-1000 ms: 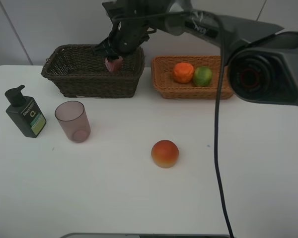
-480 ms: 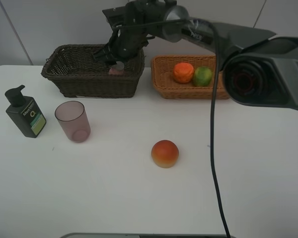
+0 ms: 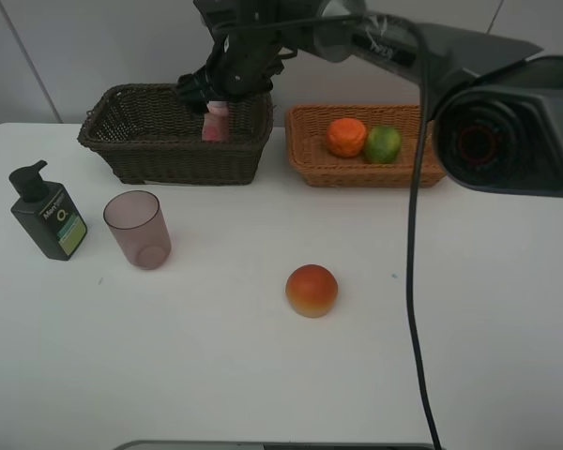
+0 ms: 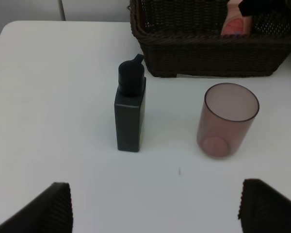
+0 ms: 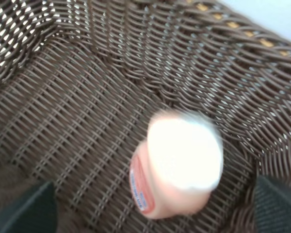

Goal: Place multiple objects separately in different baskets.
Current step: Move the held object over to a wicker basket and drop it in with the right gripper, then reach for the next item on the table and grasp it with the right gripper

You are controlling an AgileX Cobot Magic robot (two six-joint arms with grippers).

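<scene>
The slim pink bottle (image 3: pixel 216 123) with its white cap (image 5: pixel 185 152) stands in the dark brown basket (image 3: pixel 131 150), near its right end. My right gripper (image 3: pixel 221 96) hovers just above it, open, its fingertips (image 5: pixel 25 209) wide of the bottle on both sides. An orange fruit (image 3: pixel 346 137) and a green fruit (image 3: pixel 383 143) lie in the light tan basket (image 3: pixel 310 169). On the table are the peach-like fruit (image 3: pixel 311 290), the pink-brown cup (image 3: pixel 137 230) and the dark green pump bottle (image 3: pixel 47 212). My left gripper (image 4: pixel 162 208) is open over the table, short of the pump bottle (image 4: pixel 130 114) and cup (image 4: pixel 227 120).
The right arm and its black cable (image 3: pixel 415 281) stretch from the right across the tan basket to the dark one. The two baskets stand side by side at the table's far edge, against a white wall. The table's front edge (image 3: pixel 263 444) is near.
My right gripper has opened and let go of the pink bottle, which now stands in the dark basket. The gripper has risen slightly. The left arm has not moved.
</scene>
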